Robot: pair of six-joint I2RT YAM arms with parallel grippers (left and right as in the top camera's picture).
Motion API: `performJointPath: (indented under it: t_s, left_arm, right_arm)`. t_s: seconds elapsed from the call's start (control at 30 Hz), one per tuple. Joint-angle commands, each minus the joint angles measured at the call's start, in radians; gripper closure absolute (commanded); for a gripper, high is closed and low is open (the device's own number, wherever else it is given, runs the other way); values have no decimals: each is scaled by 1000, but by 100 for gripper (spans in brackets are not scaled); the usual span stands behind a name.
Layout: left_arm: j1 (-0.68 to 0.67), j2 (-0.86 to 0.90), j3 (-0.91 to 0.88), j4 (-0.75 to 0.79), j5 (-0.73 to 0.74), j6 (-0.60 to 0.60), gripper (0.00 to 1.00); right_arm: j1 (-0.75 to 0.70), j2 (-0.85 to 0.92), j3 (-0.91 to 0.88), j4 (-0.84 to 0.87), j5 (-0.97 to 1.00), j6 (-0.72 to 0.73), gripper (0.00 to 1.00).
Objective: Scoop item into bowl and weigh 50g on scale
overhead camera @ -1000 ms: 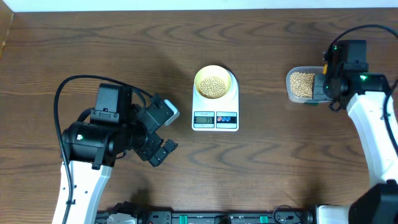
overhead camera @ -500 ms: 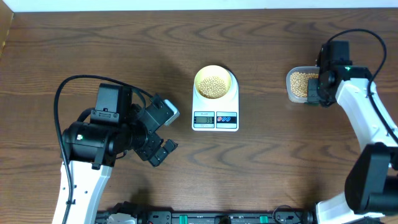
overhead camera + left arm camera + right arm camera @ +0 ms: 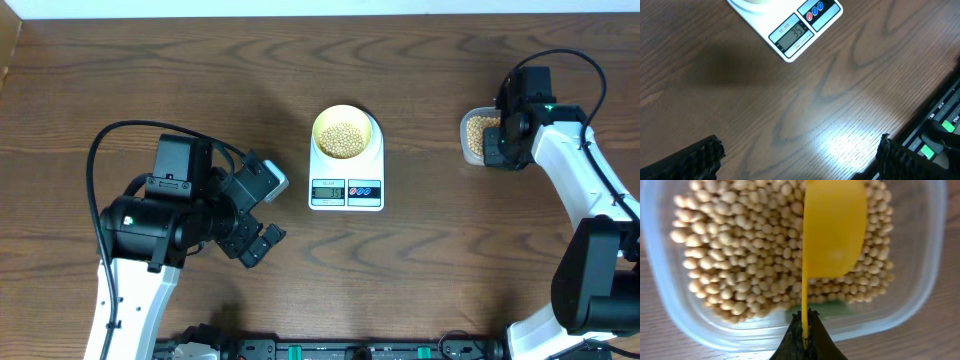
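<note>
Yellow scoop, pinched by its handle in the right gripper (lower centre), could be overfilled with beans and 50g overshot.

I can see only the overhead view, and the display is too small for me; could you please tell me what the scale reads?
Observer: In the left wrist view the scale shows 35.
Operator: Thank you. What is the right arm holding?
Observer: The right gripper is shut on the thin handle of the yellow scoop, whose cup lies over the beans in the clear container.
Operator: And does the other arm carry anything?
Observer: No, the left gripper is open, with only bare table between its fingers.
</note>
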Motion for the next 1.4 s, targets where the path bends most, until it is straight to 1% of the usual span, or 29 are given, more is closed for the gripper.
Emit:
performJointPath:
  t_s: [0.0, 0.3, 0.67, 0.83, 1.2, 1.37]
  left_arm:
    - [4, -5, 13, -4, 16, 10, 0]
    - [4, -5, 13, -4, 16, 10, 0]
    - [4, -5, 13, -4, 16, 10, 0]
    - [4, -5, 13, -4, 16, 10, 0]
    - [4, -5, 13, -4, 16, 10, 0]
    - [4, -5, 13, -4, 16, 10, 0]
  right_arm:
    - [9, 14, 3, -14, -177, -14, 99]
    - [-62, 10, 6, -46, -389, -14, 99]
    - [-227, 10, 6, -100, -601, -14, 99]
    - [-289, 10, 6, -133, -625, -3, 99]
    - [-392, 10, 6, -141, -816, -3, 99]
    - [-427, 10, 6, -162, -871, -13, 99]
